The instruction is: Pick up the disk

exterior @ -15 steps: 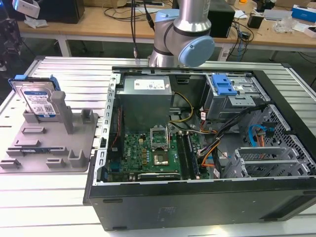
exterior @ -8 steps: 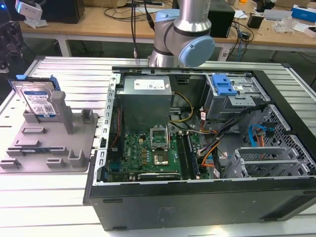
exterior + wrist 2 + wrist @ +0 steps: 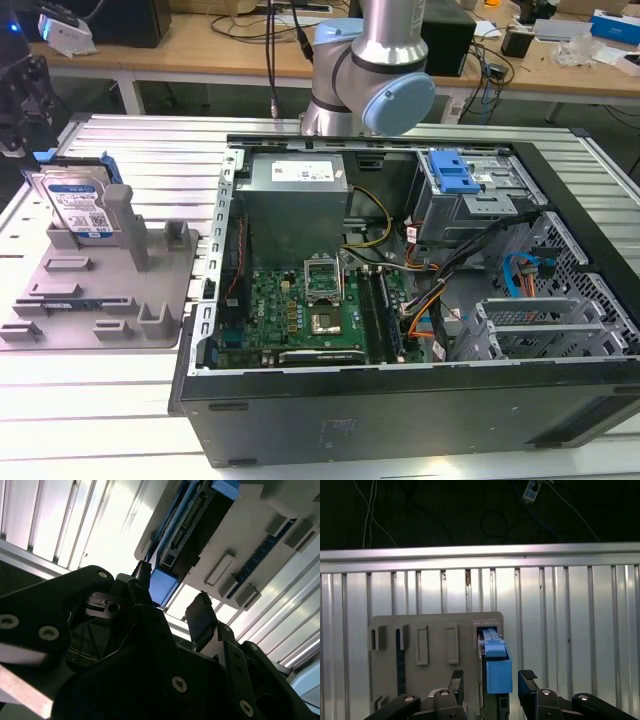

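Gripper [image 3: 492,679] wide open, poised over the upright disk [image 3: 493,649]
A sound grasp likely needs the jaws square to its flat faces, clear of the grey fixture tray [image 3: 435,625]

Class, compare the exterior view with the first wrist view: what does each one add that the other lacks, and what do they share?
Exterior view adds: the open computer case, its green circuit board, the arm, and the label on the face of the disk.

First wrist view adds: the gripper, open, with its fingers flanking the disk's blue end and a gap on each side.

Shared: the disk standing upright in the grey tray on the ribbed metal table.
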Controlling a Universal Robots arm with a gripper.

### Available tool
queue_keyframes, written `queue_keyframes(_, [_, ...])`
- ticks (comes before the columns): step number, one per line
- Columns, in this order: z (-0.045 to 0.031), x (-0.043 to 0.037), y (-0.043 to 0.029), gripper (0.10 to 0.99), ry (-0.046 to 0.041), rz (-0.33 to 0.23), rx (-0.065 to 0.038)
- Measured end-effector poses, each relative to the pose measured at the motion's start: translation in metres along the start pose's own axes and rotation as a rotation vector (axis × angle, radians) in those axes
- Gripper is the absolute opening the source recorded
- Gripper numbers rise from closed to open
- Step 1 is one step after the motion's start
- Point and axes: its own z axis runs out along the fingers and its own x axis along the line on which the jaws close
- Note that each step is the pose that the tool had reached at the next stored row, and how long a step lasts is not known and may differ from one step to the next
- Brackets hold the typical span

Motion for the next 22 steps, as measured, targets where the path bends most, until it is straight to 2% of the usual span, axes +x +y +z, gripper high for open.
queue_keyframes(8, [0.01, -0.0002, -0.0004, 0.557, 0.0001, 0.0, 0.0])
queue_keyframes(14, [0.0136, -0.004, -0.0003, 0.557, 0.0004, -0.003, 0.0])
queue_keyframes(22, [0.0186, -0.0041, -0.0001, 0.557, 0.0005, -0.005, 0.0])
